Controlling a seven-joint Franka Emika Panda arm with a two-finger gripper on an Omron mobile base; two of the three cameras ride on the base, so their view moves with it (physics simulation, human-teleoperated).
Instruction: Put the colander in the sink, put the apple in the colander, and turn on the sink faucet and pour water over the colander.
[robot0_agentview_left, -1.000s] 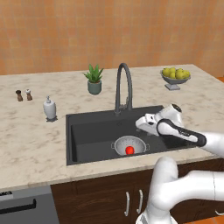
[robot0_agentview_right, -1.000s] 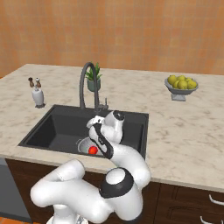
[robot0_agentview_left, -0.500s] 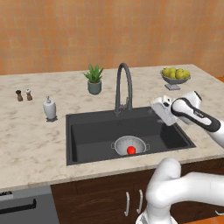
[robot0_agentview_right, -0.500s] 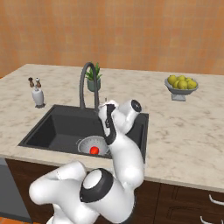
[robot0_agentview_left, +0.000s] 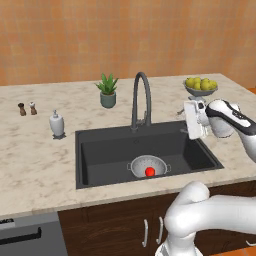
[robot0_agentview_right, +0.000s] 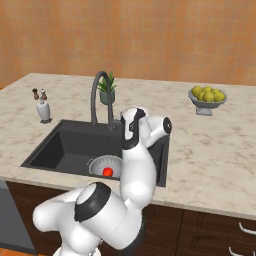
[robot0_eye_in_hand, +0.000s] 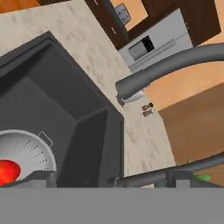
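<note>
The colander (robot0_agentview_left: 148, 166) sits on the floor of the sink (robot0_agentview_left: 100, 150), toward the front and near the centre of the basin, just below the middle of the left base view. The apple (robot0_agentview_left: 149, 172) lies inside the colander, touching its perforated wall. In the right base view the colander (robot0_agentview_right: 102, 164) and apple (robot0_agentview_right: 107, 172) appear at centre left, partly behind the white arm. In the hand view the colander (robot0_eye_in_hand: 26, 151) is at the lower left, with the apple (robot0_eye_in_hand: 8, 171) at the left edge.

The sink faucet (robot0_agentview_left: 141, 97) stands upright on the tabletop (robot0_agentview_left: 35, 165) behind the basin — its arched spout reaches over the rear of the sink, not over the colander. No water is visible at the spout or in the basin.

The gripper (robot0_agentview_left: 193, 120) is held at the right of the left base view, above the right rim of the sink, well apart from the colander and to the right of the faucet. Whether the fingers are apart or together cannot be told from these views.

Other items on the tabletop:
- A white soap dispenser (robot0_agentview_left: 57, 124), left of the sink.
- 2 small shakers (robot0_agentview_left: 27, 108), at far left.
- A potted plant (robot0_agentview_left: 107, 90), behind the faucet.
- A footed bowl of yellow fruit (robot0_agentview_left: 201, 85), at upper right.
</note>
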